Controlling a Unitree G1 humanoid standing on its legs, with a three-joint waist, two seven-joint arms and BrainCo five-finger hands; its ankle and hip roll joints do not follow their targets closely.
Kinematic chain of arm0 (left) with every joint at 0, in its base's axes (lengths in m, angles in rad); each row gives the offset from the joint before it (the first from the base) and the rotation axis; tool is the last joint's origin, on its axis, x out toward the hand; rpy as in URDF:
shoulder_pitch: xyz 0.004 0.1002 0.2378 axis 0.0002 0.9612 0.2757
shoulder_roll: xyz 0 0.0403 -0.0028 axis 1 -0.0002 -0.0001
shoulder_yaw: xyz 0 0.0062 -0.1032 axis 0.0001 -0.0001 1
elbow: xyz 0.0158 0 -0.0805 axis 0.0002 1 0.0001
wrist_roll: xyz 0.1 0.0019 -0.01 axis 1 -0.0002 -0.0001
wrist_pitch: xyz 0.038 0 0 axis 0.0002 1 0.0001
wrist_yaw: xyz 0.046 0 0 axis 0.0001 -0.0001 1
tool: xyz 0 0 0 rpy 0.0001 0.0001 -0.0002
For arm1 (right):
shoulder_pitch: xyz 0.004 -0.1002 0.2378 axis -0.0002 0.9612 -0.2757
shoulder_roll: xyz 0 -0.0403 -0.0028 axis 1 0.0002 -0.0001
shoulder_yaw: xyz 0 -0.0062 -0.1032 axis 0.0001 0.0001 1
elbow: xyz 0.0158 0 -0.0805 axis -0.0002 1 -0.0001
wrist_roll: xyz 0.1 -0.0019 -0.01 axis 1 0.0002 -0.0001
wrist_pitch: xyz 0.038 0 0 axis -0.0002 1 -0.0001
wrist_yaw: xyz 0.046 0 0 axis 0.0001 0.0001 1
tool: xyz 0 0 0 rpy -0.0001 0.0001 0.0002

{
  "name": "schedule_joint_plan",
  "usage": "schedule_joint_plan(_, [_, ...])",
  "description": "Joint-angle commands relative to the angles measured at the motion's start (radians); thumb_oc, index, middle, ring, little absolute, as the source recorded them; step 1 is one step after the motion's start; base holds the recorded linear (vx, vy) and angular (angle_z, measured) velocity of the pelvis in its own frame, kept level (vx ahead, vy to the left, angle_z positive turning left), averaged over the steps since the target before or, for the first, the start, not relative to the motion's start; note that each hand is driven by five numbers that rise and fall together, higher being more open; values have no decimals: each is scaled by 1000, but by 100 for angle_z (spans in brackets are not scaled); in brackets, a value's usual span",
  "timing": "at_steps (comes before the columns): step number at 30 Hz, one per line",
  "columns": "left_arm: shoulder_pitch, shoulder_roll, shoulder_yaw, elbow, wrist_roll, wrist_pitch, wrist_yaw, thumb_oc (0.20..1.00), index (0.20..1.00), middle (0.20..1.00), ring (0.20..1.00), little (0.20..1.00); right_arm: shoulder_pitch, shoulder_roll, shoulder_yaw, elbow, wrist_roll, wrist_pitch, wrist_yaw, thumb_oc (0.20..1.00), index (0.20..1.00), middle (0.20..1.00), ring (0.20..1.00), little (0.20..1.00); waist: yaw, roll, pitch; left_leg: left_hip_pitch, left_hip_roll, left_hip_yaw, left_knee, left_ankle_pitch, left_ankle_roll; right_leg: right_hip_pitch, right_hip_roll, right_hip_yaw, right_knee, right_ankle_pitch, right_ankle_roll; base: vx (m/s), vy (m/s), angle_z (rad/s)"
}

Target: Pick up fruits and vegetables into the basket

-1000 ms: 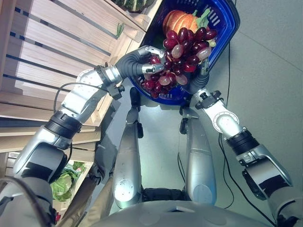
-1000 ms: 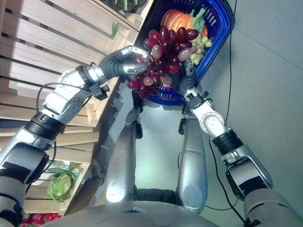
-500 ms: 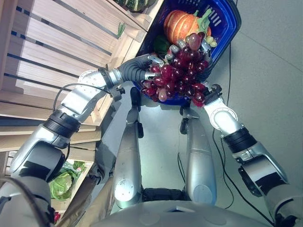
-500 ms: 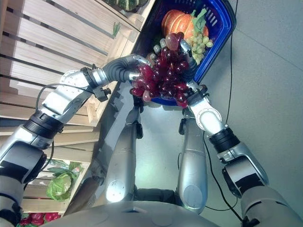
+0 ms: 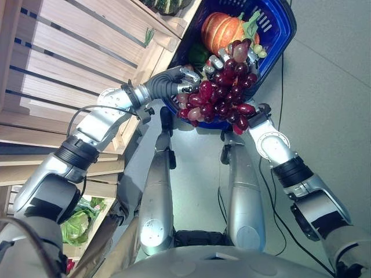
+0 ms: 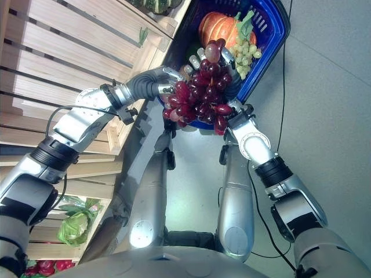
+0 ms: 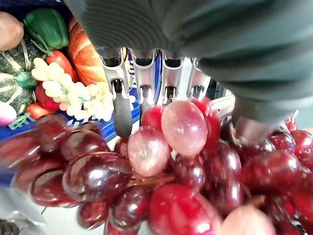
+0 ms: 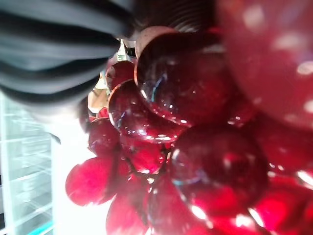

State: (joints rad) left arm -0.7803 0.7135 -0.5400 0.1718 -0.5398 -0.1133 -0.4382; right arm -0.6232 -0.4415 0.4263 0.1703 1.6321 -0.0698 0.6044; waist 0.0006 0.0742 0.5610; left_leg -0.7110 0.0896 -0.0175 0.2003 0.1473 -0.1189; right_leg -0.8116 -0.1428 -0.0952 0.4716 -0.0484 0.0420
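Observation:
My left hand (image 5: pixel 181 81) is shut on a big bunch of red grapes (image 5: pixel 223 95) and holds it over the near rim of the blue basket (image 5: pixel 284 35). In the left wrist view its fingers (image 7: pixel 122 105) lie across the top of the bunch (image 7: pixel 161 166). An orange pumpkin (image 5: pixel 219 29), green grapes (image 6: pixel 243 49), a green pepper (image 7: pixel 46 27) and a dark green squash (image 7: pixel 14 88) lie in the basket. My right hand (image 5: pixel 255 106) is under the bunch, closed on the grapes. The bunch hides its fingers but for the tips, and the red grapes (image 8: pixel 186 127) hang close before it.
Wooden slatted crates and shelves (image 5: pixel 87 46) stand along my left, close to the left arm. A leafy green vegetable (image 5: pixel 78 223) lies in a lower crate, and a dark squash (image 5: pixel 165 6) sits on the top shelf. Grey floor (image 5: pixel 330 87) lies to the right.
The left hand has turned and the bunch has swung down across the basket's near rim, now covering most of my right hand. The right forearm has edged up towards the basket.

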Motion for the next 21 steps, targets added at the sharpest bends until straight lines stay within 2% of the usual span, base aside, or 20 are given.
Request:
schedule_joint_plan(1, [39, -10, 61, -12, 0, -51, 73, 1000, 1000, 1000, 1000, 1000, 13, 58, -44, -136, 52, -15, 58, 200, 200, 200, 200, 200, -4, -33, -41, -19, -96, 57, 60, -72, 95, 85, 54, -70, -128, 60, 9, 0, 0, 0])
schedule_joint_plan(3, [48, -17, 73, -9, -23, -74, 106, 1000, 1000, 1000, 1000, 1000, 15, 59, -46, -140, 59, -16, 54, 200, 200, 200, 200, 200, -4, -34, -41, -18, -95, 57, 60, -72, 95, 85, 54, -70, -126, 59, 9, 0, 0, 0])
schedule_joint_plan(9, [125, -109, 216, 1, -158, -255, 314, 1000, 1000, 1000, 1000, 1000, 44, 107, -81, -147, 49, 6, 63, 200, 200, 200, 200, 200, 3, -40, -41, -12, -100, 49, 58, -74, 97, 90, 58, -71, -122, 49, 6, 0, 0, 0])
schedule_joint_plan(12, [162, -179, 292, 9, -177, -327, 387, 1000, 1000, 1000, 1000, 1000, 51, 146, -102, -145, 28, 15, 56, 200, 200, 200, 200, 200, 8, -44, -41, -14, -103, 43, 63, -78, 98, 88, 61, -71, -115, 40, 3, 0, 0, 0])
schedule_joint_plan(17, [196, -250, 358, 24, -94, -409, 536, 1000, 1000, 1000, 1000, 1000, 54, 191, -125, -157, 2, 17, 31, 200, 200, 200, 200, 200, 10, -49, -41, -16, -106, 40, 63, -78, 96, 86, 68, -71, -109, 32, -2, 0, 0, 0])
schedule_joint_plan(21, [204, -269, 392, 40, -21, -424, 606, 1000, 1000, 1000, 1000, 1000, 58, 204, -144, -163, -22, -10, -3, 200, 200, 200, 200, 200, 10, -52, -41, -11, -104, 44, 62, -81, 93, 91, 71, -73, -106, 24, -5, 0, 0, 0])
